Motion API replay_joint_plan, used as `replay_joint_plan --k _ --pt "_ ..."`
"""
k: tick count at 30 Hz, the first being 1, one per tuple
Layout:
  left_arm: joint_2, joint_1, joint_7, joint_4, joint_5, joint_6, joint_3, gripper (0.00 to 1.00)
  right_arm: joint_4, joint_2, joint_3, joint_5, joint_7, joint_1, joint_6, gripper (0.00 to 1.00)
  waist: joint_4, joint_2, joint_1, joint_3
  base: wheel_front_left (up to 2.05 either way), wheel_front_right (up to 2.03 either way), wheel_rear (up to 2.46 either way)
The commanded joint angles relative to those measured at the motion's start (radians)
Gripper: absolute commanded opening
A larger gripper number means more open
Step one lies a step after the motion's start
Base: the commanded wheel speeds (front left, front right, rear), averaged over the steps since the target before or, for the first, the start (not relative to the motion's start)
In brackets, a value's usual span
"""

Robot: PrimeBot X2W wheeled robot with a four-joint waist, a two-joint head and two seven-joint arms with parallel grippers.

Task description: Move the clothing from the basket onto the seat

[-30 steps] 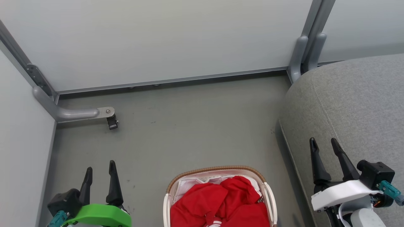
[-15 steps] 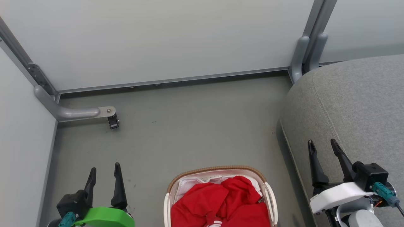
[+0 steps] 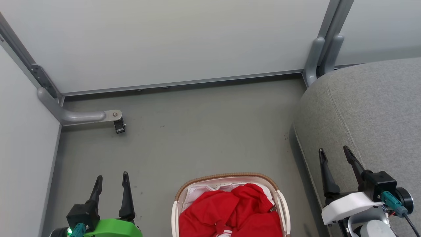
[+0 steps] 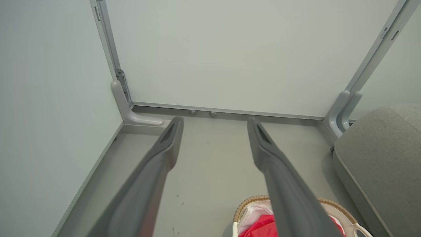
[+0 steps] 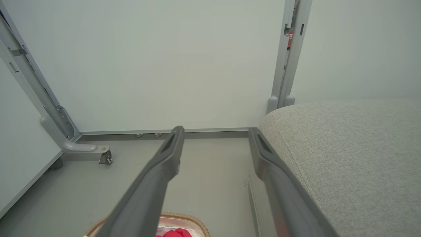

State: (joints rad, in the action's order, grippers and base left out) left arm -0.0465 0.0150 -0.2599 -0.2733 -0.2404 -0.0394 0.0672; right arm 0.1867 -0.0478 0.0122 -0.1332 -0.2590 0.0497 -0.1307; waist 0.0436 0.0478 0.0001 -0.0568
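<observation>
Red clothing (image 3: 232,212) with white stripe trim fills the white basket (image 3: 227,177), which has a brown woven rim and sits at the bottom middle of the head view. The basket (image 4: 245,203) and clothing (image 4: 260,227) also show low in the left wrist view, and the basket rim (image 5: 190,219) low in the right wrist view. The grey seat (image 3: 371,112) rises at the right. My left gripper (image 3: 111,177) hangs open left of the basket, holding nothing. Over the seat's front edge my right gripper (image 3: 334,151) is open and holds nothing too.
Pale partition panels (image 3: 171,39) wall in the grey floor (image 3: 197,131) at the back and left. A grey panel foot with a caster (image 3: 119,126) juts out at the left; upright posts (image 3: 320,56) stand by the seat's back corner.
The left gripper has shifted a little to the right, toward the basket. The right gripper has drawn slightly down and left. The head camera has shifted slightly. Both stay open.
</observation>
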Motion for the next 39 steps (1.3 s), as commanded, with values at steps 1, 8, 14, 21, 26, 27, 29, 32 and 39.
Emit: replay_joint_plan --k 1,8,14,21,26,27,29,32,39 --pt "-0.007 0.02 -0.006 -0.004 0.011 0.002 0.001 1.0 0.004 -0.001 0.004 0.012 -0.005 -0.017 0.0 1.0 0.0 0.0001 -0.0001 0.0 0.0 0.0 0.0" --pt "-0.007 0.018 -0.006 -0.007 0.006 0.002 0.001 1.0 0.005 -0.001 0.003 0.005 -0.005 -0.015 0.0 1.0 0.0 0.0001 -0.0001 -0.002 0.0 0.0 0.0" --pt "-0.007 0.015 -0.006 -0.008 0.006 0.0 0.003 1.0 0.003 -0.001 0.004 0.0 -0.005 -0.013 0.0 1.0 0.0 0.0001 -0.0001 -0.006 0.0 0.0 0.0" --pt "-0.007 0.012 -0.006 -0.008 0.006 0.001 0.005 1.0 -0.004 -0.001 0.007 -0.003 -0.005 -0.015 0.0 1.0 0.001 0.0001 -0.0001 -0.009 0.0 0.0 0.0" --pt "-0.007 0.008 -0.006 -0.003 0.005 -0.001 0.009 1.0 -0.011 -0.001 0.01 -0.003 -0.005 -0.012 0.0 1.0 0.002 0.0001 -0.0001 -0.02 0.0 0.0 0.0" --pt "-0.007 0.003 -0.006 -0.002 0.005 -0.002 0.011 1.0 -0.013 -0.001 0.011 -0.002 -0.005 -0.008 0.0 1.0 0.002 0.0001 -0.0001 -0.027 0.0 0.0 0.0" --pt "-0.007 -0.013 -0.006 0.0 0.011 -0.003 0.015 1.0 -0.02 -0.001 0.012 0.0 -0.004 0.006 0.0 1.0 0.0 0.0001 -0.0001 -0.047 0.0 0.0 0.0" --pt "-0.006 -0.048 -0.005 0.003 0.025 -0.006 0.034 1.0 -0.036 -0.001 0.02 0.006 -0.004 0.034 0.0 1.0 -0.003 0.0001 -0.0001 -0.096 0.0 0.0 0.0" --pt "-0.006 -0.179 -0.005 -0.036 0.063 -0.031 0.115 1.0 -0.065 -0.001 0.04 0.004 -0.004 0.113 0.0 1.0 -0.021 0.0001 -0.0001 -0.258 0.0 0.0 0.0"
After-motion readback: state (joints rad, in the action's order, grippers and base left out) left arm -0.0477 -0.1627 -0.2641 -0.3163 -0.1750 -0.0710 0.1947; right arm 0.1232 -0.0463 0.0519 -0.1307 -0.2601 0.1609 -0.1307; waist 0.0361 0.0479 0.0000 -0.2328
